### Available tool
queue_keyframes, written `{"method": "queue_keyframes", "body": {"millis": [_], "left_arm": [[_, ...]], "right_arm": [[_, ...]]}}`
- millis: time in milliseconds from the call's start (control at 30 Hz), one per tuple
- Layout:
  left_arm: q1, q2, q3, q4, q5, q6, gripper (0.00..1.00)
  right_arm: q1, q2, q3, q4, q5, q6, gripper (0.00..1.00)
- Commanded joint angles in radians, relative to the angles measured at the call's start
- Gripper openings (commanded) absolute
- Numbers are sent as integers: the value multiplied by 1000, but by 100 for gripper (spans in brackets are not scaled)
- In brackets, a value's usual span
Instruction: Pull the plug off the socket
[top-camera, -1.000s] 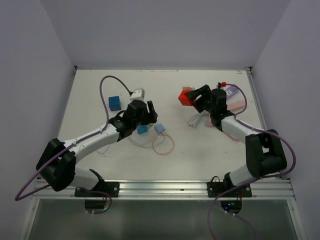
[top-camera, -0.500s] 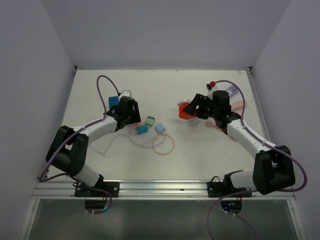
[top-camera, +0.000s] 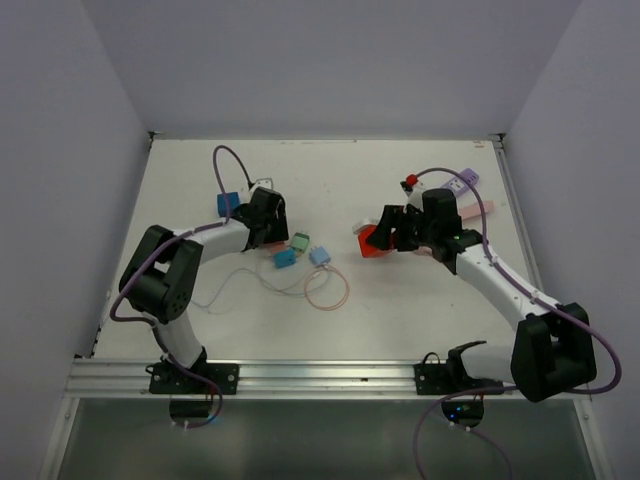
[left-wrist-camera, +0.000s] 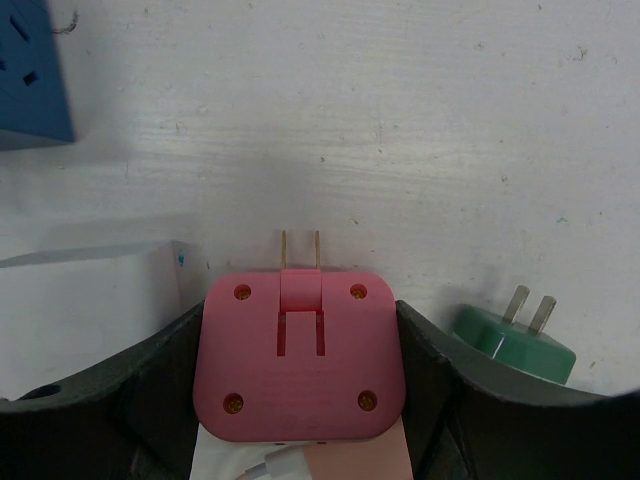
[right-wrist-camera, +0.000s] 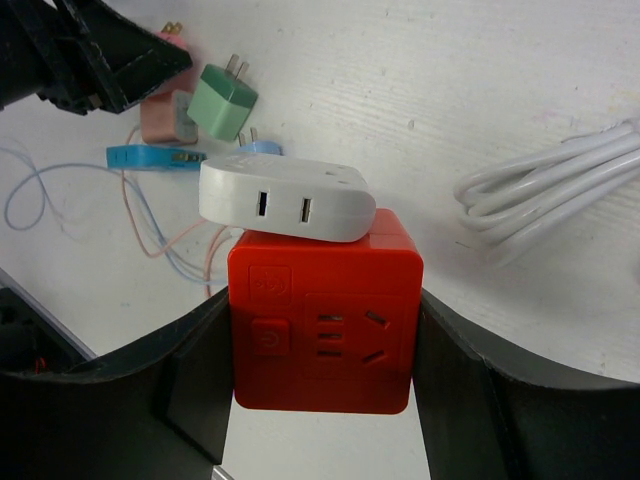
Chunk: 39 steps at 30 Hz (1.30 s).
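My right gripper is shut on a red cube socket and holds it above the table. A white plug sits plugged into the socket's far face. In the top view the red socket is right of centre, at my right gripper. My left gripper is shut on a pink flat plug with two bare prongs pointing away from the fingers. In the top view the left gripper is left of centre, well apart from the socket.
A blue cube socket lies just left of the left gripper. A green plug, a blue plug and a pale blue plug lie mid-table with thin looped wires. A coiled white cable lies right of the socket.
My left gripper has come down and slightly left, close to the table. My right gripper has carried the red socket nearer, toward the table's middle.
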Motion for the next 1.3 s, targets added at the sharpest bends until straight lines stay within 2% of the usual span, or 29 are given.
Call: {"method": "queue_keyframes", "body": {"millis": [0, 200, 233, 333, 500, 700, 833, 933, 1267], "left_arm": [[12, -25, 28, 19, -22, 17, 55], [12, -103, 13, 12, 26, 36, 83], [12, -115, 11, 7, 29, 40, 90], [12, -167, 7, -11, 46, 48, 100], [-9, -298, -18, -12, 115, 66, 100], [-158, -405, -49, 41, 178, 86, 100], [-274, -401, -52, 73, 206, 51, 100], [-316, -379, -46, 93, 187, 43, 100], [-332, -293, 34, 55, 48, 59, 100]], "right_arm": [[20, -48, 31, -17, -48, -77, 0], [63, -39, 37, -18, -50, -96, 0], [66, -36, 44, -20, -45, -99, 0], [82, -30, 51, -20, -39, -108, 0], [94, -7, 79, -10, -42, -104, 0], [112, 26, 120, -6, -42, -96, 0], [131, 47, 149, -7, -39, -99, 0], [137, 56, 162, -4, -37, -101, 0], [181, 55, 177, -29, -45, -122, 0]]}}
